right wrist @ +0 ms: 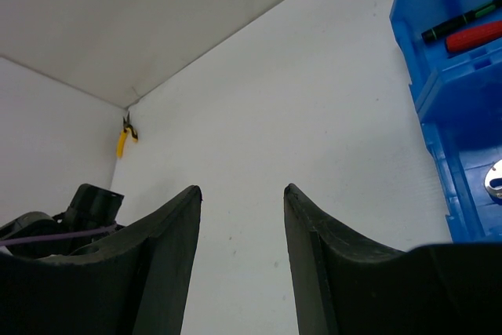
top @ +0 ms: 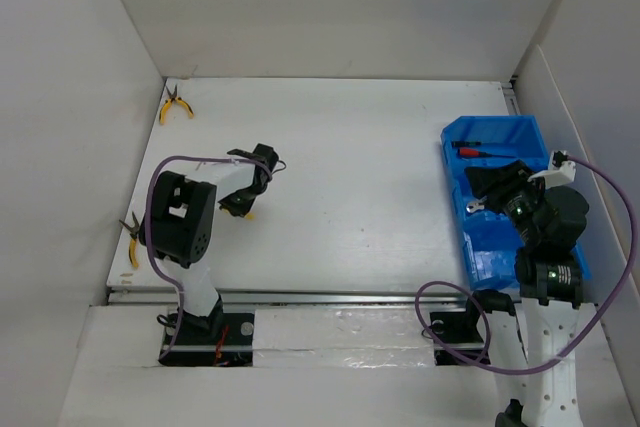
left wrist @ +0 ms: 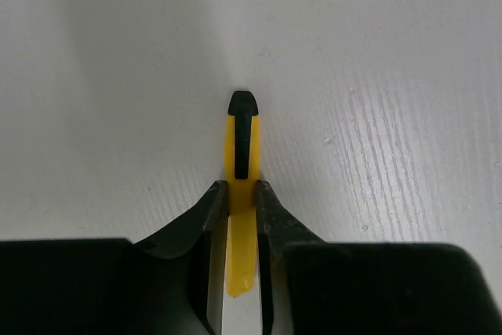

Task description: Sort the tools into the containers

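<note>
Step in hand (my reading): the left arm is to lift the yellow utility knife and carry it across to the blue bin (top: pixel 500 129). The left gripper (left wrist: pixel 241 194) jaws pinch the yellow handle square across its width, with nothing else caught. The tool sits left of centre on the desk (top: pixel 350 167), well apart from the bin; I cannot tell whether it rests on the surface or hangs just clear. Its long axis runs in line with the jaws, straight out from the wrist camera. The black-capped end points away beyond the tips and the other end is visible between the jaws. To do it well: raise straight up before traversing, keep the axis level so it cannot pivot in the pinch, and release low beside the red screwdriver (top: pixel 478 151). The right gripper (right wrist: pixel 242 190) jaws are spread and empty above the bin, so that arm should give way first.
</note>
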### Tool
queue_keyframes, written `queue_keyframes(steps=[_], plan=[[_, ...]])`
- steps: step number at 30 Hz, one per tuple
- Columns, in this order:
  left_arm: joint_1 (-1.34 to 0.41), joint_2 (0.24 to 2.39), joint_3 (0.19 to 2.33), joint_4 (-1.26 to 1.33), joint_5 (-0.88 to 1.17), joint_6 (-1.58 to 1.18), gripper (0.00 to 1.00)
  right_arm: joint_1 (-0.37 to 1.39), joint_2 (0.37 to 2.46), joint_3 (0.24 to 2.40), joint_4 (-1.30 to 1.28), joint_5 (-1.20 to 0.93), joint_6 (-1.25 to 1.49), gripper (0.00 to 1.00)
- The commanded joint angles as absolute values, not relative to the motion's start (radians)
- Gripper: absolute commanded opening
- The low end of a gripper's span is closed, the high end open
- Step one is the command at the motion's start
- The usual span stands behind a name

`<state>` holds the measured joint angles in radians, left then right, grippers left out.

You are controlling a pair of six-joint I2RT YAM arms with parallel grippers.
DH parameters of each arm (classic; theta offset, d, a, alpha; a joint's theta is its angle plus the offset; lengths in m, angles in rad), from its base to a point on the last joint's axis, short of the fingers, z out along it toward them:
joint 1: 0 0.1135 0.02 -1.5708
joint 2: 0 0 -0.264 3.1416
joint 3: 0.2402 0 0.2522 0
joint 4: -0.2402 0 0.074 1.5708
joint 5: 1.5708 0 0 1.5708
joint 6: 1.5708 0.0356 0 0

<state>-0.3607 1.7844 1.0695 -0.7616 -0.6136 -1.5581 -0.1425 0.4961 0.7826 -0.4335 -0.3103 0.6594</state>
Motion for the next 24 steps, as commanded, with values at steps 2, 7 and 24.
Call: queue_keyframes(steps=[2, 7, 24], plan=[[-0.342, 1.786, 1.037, -0.729, -0.566, -1.513, 0.0, -0.138, 0.483, 0.805, -0.381, -0.36, 0.627, 0.52], [-0.414, 1.53, 0.962, -0.348, -0.415, -1.124, 0.0, -0.138, 0.488, 0.776, -0.299, -0.601, 0.569, 0.57], [-0.497, 0.819, 0.592, 0.417, 0.434, -0.672, 0.0, -0.045, 0.514, 0.62, 0.149, -0.895, 0.749, 0.76]])
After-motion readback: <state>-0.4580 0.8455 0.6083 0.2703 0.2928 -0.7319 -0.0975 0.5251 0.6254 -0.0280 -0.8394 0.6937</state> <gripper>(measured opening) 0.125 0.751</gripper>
